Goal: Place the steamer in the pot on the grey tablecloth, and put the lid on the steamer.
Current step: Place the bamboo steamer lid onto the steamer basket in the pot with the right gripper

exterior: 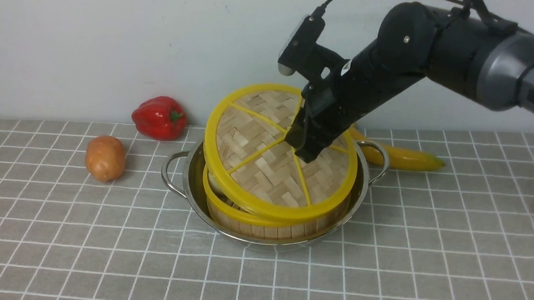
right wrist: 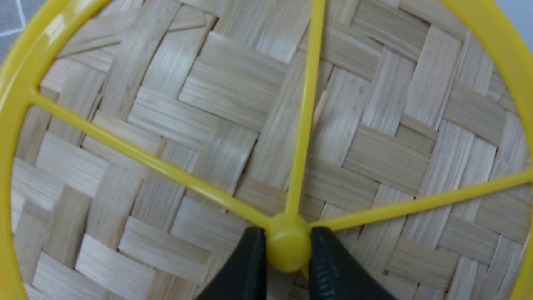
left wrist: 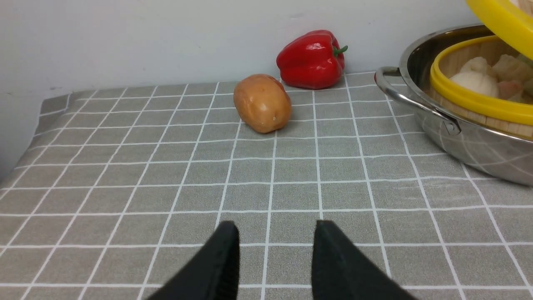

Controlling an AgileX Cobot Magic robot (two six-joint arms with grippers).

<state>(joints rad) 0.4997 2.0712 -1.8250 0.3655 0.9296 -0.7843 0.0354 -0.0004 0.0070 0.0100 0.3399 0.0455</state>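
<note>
The steel pot (exterior: 184,172) stands on the grey tablecloth (exterior: 430,258) with the steamer (exterior: 261,225) inside it; buns show in the steamer (left wrist: 474,77) in the left wrist view. The lid (exterior: 256,168) is tilted, its near edge resting on the steamer rim and its far edge raised. My right gripper (exterior: 306,150) is shut on the lid's yellow central hub (right wrist: 288,246). My left gripper (left wrist: 275,237) hovers low over the cloth left of the pot (left wrist: 466,141), open with nothing between its fingers; it does not show in the front view.
A red pepper (exterior: 160,117) sits near the back wall and a potato (exterior: 105,158) lies left of the pot. A banana (exterior: 404,156) lies behind the pot's right handle. The cloth's left edge (left wrist: 37,121) drops off near the wall.
</note>
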